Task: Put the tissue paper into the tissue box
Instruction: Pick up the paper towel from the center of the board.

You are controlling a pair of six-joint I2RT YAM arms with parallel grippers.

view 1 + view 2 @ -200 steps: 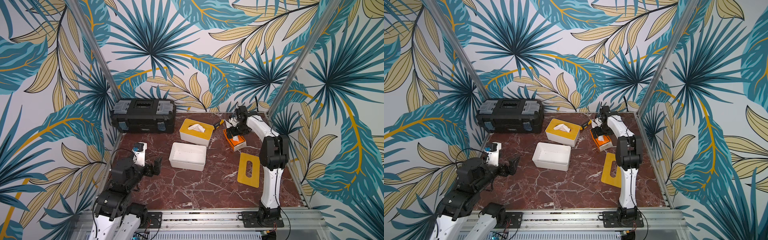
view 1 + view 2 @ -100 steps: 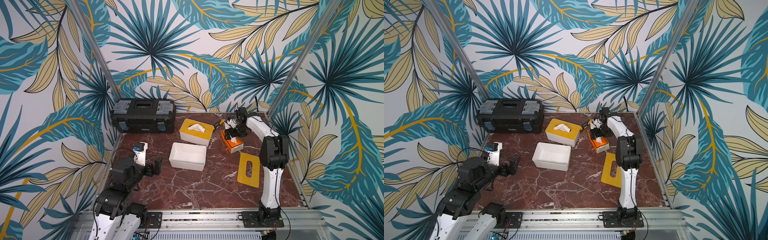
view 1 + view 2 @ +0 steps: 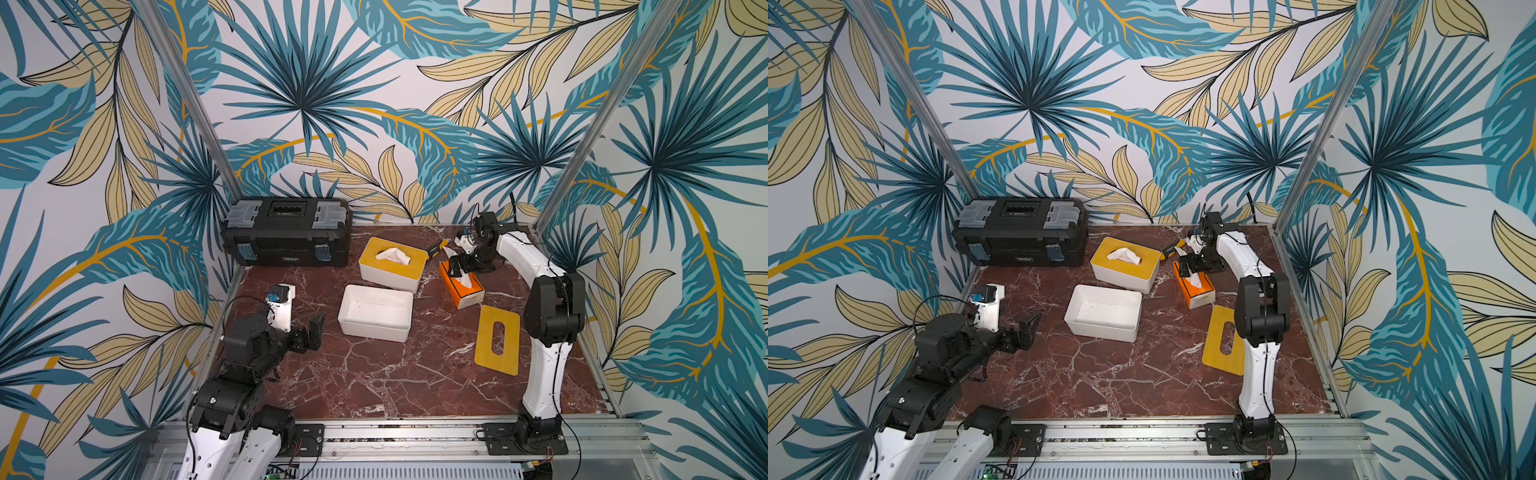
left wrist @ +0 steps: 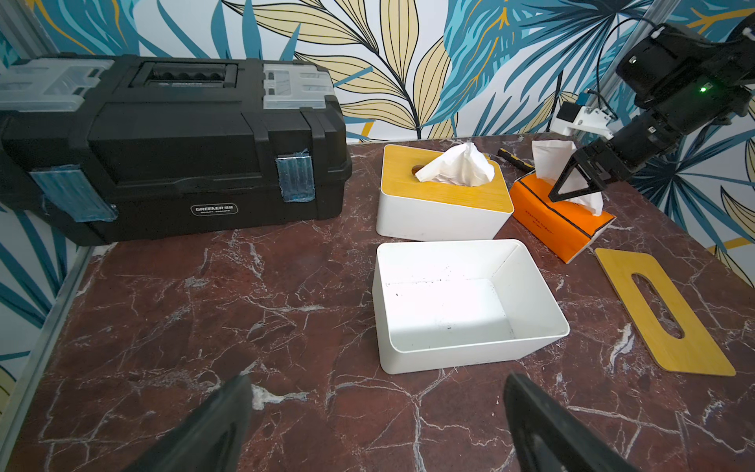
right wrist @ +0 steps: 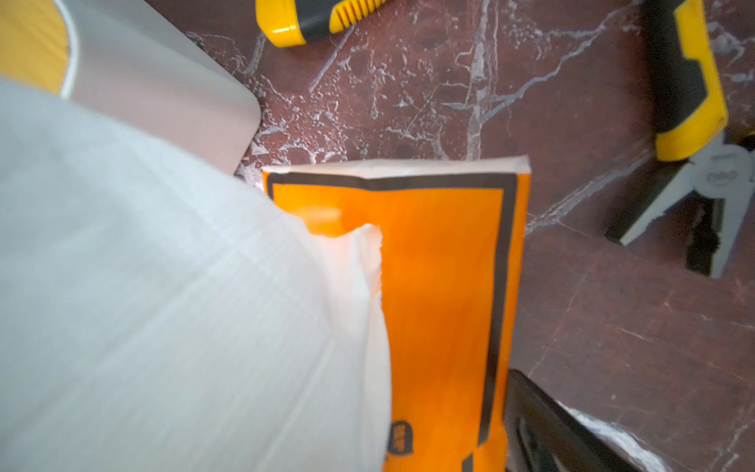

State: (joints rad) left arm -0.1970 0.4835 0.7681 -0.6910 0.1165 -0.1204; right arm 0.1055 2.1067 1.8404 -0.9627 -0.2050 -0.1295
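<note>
Orange tissue pack (image 3: 452, 286), white box (image 3: 372, 333), maroon white-veined table (image 3: 374, 382), black toolbox (image 3: 286, 245)

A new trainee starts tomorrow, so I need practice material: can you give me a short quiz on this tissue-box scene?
1. True or false: the open white box is empty.
2. Fill in: the right hand is open above the ____ tissue pack.
3. The loose yellow lid lies: A) on the open white box; B) flat on the table; C) in the right hand.
Key: 1 true; 2 orange; 3 B.

Open marble tabletop (image 3: 374, 386) before the tissue box (image 3: 370, 332); toolbox (image 3: 286, 239) behind.
</note>
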